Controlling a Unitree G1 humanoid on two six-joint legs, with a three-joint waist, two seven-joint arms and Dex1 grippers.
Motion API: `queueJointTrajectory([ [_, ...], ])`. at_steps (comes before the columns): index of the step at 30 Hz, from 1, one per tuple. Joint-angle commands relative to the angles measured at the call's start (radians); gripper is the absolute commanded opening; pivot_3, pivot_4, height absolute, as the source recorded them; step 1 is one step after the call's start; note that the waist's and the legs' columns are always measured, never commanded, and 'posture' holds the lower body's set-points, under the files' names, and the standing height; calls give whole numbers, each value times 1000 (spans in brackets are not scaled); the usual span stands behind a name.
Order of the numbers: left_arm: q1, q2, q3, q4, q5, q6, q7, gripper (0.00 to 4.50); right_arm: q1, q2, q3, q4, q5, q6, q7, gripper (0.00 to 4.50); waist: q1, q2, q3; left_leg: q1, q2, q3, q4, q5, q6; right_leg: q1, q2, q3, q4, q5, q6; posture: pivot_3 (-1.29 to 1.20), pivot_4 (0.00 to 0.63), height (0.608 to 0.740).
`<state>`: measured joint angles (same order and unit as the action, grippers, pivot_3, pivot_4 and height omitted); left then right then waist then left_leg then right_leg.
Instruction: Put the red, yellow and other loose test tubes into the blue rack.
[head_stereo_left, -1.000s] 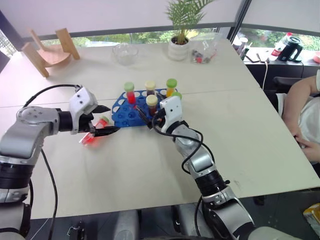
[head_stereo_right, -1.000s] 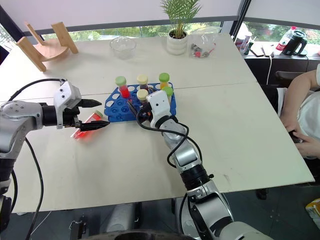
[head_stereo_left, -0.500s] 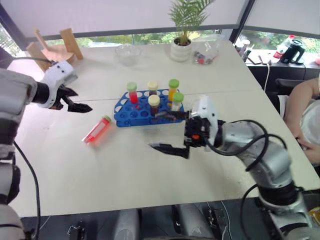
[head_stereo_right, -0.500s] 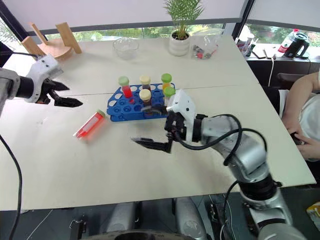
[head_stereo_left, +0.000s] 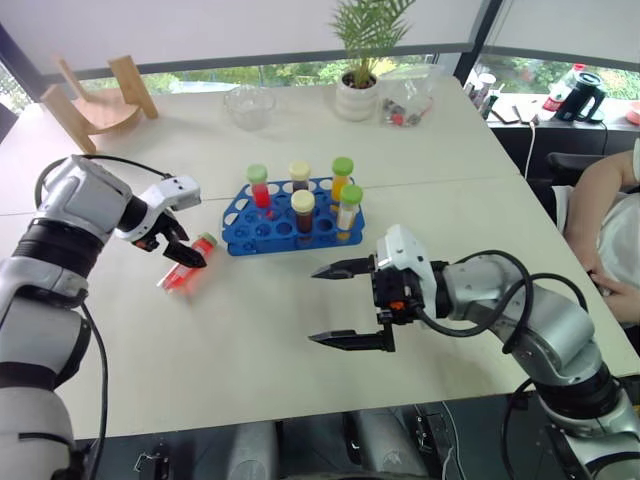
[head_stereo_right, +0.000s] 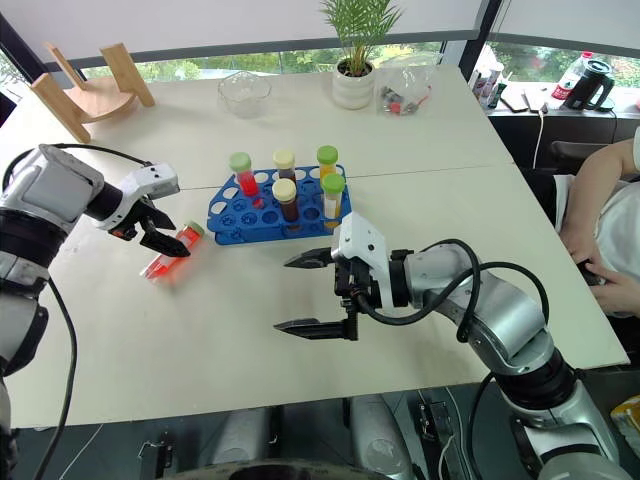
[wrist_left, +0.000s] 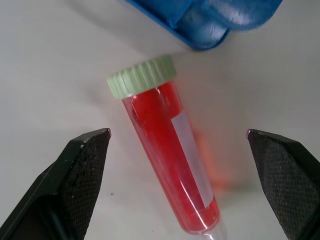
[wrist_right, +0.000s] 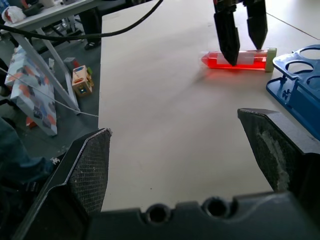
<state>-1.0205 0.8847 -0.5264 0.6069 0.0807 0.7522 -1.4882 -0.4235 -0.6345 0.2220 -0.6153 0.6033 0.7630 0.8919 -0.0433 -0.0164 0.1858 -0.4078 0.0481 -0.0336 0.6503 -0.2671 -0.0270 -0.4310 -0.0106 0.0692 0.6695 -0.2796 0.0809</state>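
Red-filled clear plastic test tube (wrist_left: 167, 162) with its pale green screw cap lies on its side on the pale wooden table (head_stereo_left: 250, 340), just beside the near-left corner of the bright blue plastic rack (head_stereo_left: 262, 228) with round holes. Five capped tubes stand upright in that rack. The left gripper (head_stereo_left: 186, 253) hangs right above the lying tube, its two black fingers spread wide on either side of the tube, nothing gripped. The right gripper (head_stereo_left: 346, 305) hovers over bare table nearer the front edge, jaws wide apart and empty. Picking up looks to be the step in hand; next the left fingers need to drop and pinch the tube's body.
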Motion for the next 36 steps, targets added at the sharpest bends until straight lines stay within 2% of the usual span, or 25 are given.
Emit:
queueJointTrajectory([
  [1, 11, -40, 15, 3, 27, -18, 47, 3686, -6, 22, -19, -38, -9, -23, -45, 4500, 4, 0, 0, 0, 0, 0, 0, 0, 0, 0, 0, 0, 0, 0, 0, 0, 150, 740],
  [3, 2, -69, 25, 38, 37, -17, 73, 2631, -18, 32, -12, -27, -20, -28, -60, 4500, 8, 0, 0, 1, 0, 0, 2, 0, 0, 2, 0, 0, 0, 0, 0, 0, 150, 740],
  [7, -3, -91, 33, 61, 49, -24, 74, 908, -28, 34, -4, -20, -24, -26, -64, 4500, 15, 0, 0, 1, -1, 0, 3, 0, 0, 3, -1, 0, 0, 0, 0, 0, 150, 740],
  [10, 6, -86, 45, 53, 49, -24, 61, 835, -21, 18, 6, -20, -33, -26, -51, 4500, 23, 0, 0, 1, 0, 0, 3, 0, 0, 3, 0, 0, 1, 0, 0, 0, 150, 740],
  [12, -1, -45, 135, 96, 15, -102, 109, 835, 3, -16, -14, -27, -29, -18, -34, 4500, 25, 0, 0, 1, 0, 0, 3, 0, 0, 3, 0, 0, 1, 0, 0, 0, 150, 740],
  [15, 15, -27, 442, 150, -164, -324, 243, 835, 43, -73, -69, -24, -3, -7, -8, 4500, 28, -1, 1, 1, 0, -1, 3, 0, 0, 2, 0, -1, 0, 0, 0, 0, 150, 740],
  [17, 43, -22, 617, 106, -300, -345, 237, 835, 54, -94, -101, -14, 9, -4, -7, 4500, 27, -2, 1, -1, 1, -2, 4, 0, 0, 1, 0, -2, 1, 0, 0, 0, 150, 740],
  [18, 69, -30, 691, 15, -385, -259, 225, 835, 51, -102, -121, -3, 13, 1, -11, 4500, 28, -2, 1, -1, 1, -1, 4, 0, 0, 1, -1, -2, 1, 0, 0, 0, 150, 740],
  [21, 162, -167, 871, -304, -597, -62, 391, 835, 10, -104, -157, 49, 18, 20, -26, 4500, 35, -2, 1, 0, 0, -1, 5, 0, 0, 3, -2, -2, 1, 0, 0, 0, 150, 740],
  [24, 306, -352, 892, -584, -665, -78, 554, 835, -51, -83, -155, 105, 18, 35, -37, 4500, 36, 0, 0, 0, 0, -1, 10, 0, 0, 6, -4, -2, 2, 1, 2, 0, 150, 740],
  [27, 407, -480, 854, -699, -637, -165, 657, 835, -83, -79, -154, 148, 18, 39, -28, 4500, 32, -1, 0, 0, -1, 0, 13, 0, 0, 7, -4, -1, 2, 4, 6, 0, 150, 740],
  [31, 495, -581, 774, -687, -535, -352, 741, 835, -95, -108, -158, 169, 28, 56, 4, 4500, 31, -1, 0, 1, 0, -1, 13, 0, 0, 7, -1, 0, 2, 4, 5, 0, 150, 740],
  [36, 531, -626, 721, -584, -474, -502, 774, 835, -100, -129, -164, 171, 34, 68, 27, 4500, 32, 0, 0, 1, 0, 0, 13, 0, 0, 7, -1, 0, 1, 4, 5, 0, 150, 740],
])
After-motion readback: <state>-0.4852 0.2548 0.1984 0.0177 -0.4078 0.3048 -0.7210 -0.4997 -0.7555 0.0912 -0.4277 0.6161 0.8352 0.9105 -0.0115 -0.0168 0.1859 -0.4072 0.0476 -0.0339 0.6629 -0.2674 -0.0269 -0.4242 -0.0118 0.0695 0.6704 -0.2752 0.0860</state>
